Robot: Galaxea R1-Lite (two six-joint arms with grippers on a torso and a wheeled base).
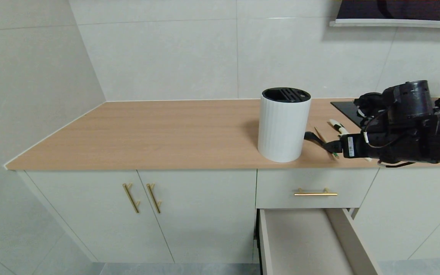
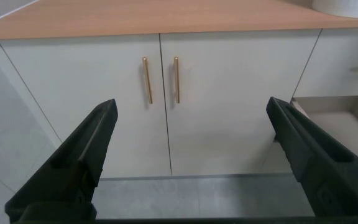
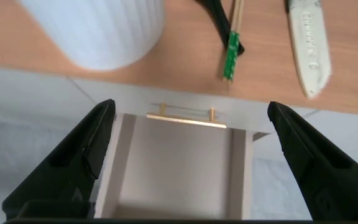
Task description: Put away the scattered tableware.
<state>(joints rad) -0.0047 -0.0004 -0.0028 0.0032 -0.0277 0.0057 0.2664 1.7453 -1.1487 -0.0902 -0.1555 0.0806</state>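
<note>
— Counter (image 1: 147, 133) status?
— Nothing stowed yet, I reckon: chopstick (image 3: 232, 43) and knife (image 3: 308, 43) lie just beyond my right gripper (image 3: 189, 112), spread wide, empty; drawer (image 1: 300, 236) open beneath it. Left gripper (image 2: 191, 109) wide too.

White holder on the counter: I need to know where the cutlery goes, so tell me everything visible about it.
The white holder is an upright, plastic-looking cylinder with fine vertical ribs, topped by a black slotted insert with nothing sticking out. It stands on the wooden countertop near the front edge, above the closed drawer. A black utensil lies beside its base; contact is unclear.
</note>
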